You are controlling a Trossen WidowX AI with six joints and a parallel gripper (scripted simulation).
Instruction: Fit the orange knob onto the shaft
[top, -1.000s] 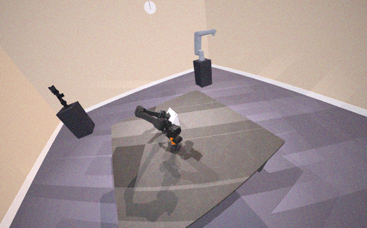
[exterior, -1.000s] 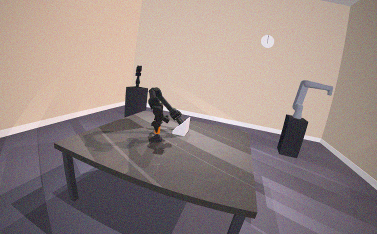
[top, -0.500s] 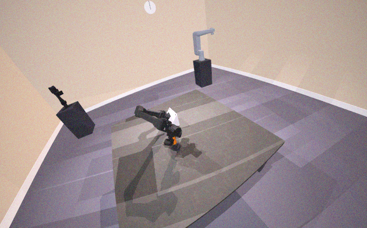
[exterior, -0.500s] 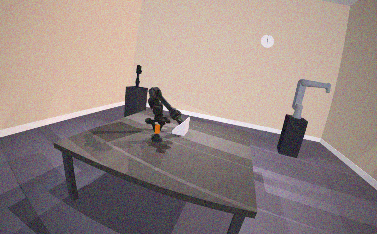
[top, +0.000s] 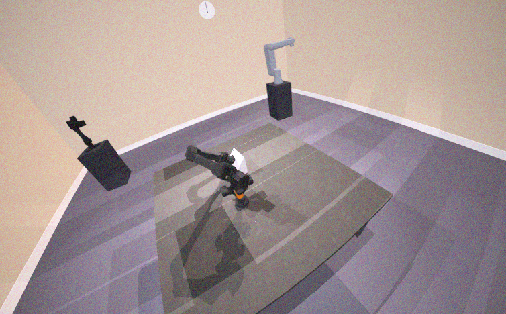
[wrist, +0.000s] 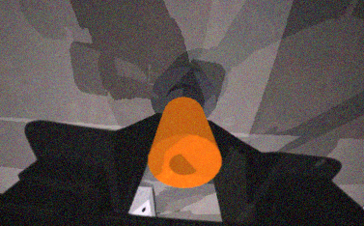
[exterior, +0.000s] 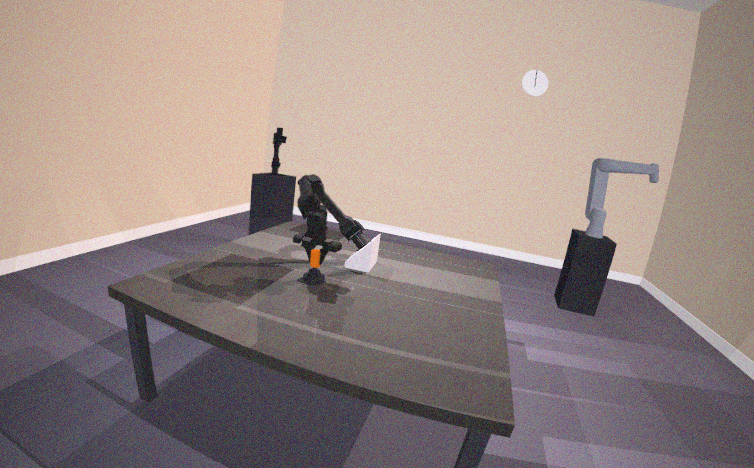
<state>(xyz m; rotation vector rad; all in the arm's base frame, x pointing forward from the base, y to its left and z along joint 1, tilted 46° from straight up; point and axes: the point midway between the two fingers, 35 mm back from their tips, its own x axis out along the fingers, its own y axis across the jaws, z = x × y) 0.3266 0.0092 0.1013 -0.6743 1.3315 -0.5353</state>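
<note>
The orange knob is upright between the fingers of my gripper. The gripper is shut on it from both sides. The dark round pedestal stands on the table directly below the knob. In the exterior view the knob's lower end is just above the pedestal's wide base, over its narrower middle. In the wrist view the knob hides most of the shaft, so I cannot tell whether the shaft is inside the hole or how the flat sides lie.
A white wedge-shaped block stands on the table beside the arm, behind the pedestal. Two other arms stand on dark plinths off the table.
</note>
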